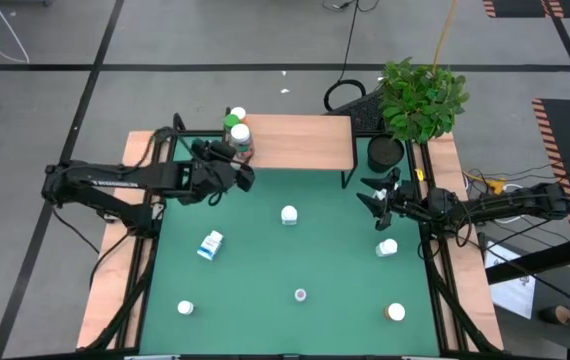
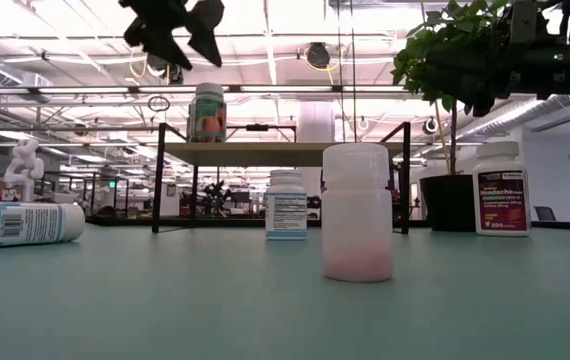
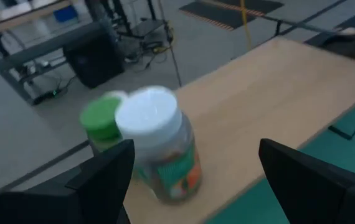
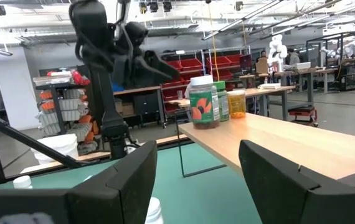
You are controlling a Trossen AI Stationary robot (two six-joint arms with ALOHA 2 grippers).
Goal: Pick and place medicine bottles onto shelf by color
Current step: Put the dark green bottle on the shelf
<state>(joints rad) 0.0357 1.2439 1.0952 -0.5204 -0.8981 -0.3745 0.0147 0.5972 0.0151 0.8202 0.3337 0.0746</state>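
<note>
Left gripper (image 1: 237,172) at the shelf (image 1: 305,142), left end, jaws spread wide and empty, just short of a white-capped, orange-labelled bottle (image 1: 241,135) standing upright on the shelf top. Behind that bottle, a green-capped bottle (image 1: 231,122) and a further white cap, all three close together; seen past the left arm's fingers (image 3: 103,174) as a tight cluster at the shelf's corner. Rest of the shelf top bare.

Right gripper (image 1: 378,205) hovering over the green bench (image 1: 335,250), right side, near the plant pot (image 1: 386,152); jaws part open, nothing between them. Nearest loose item: a white bottle (image 1: 387,247) upright on the bench just in front of those jaws, long axis vertical. Others well apart across the bench: one upright near the middle (image 1: 289,214), one lying on its side with a blue label (image 1: 210,244), three more toward the front edge.

Judged: most bottles unsorted, left arm better placed for the next pick.
</note>
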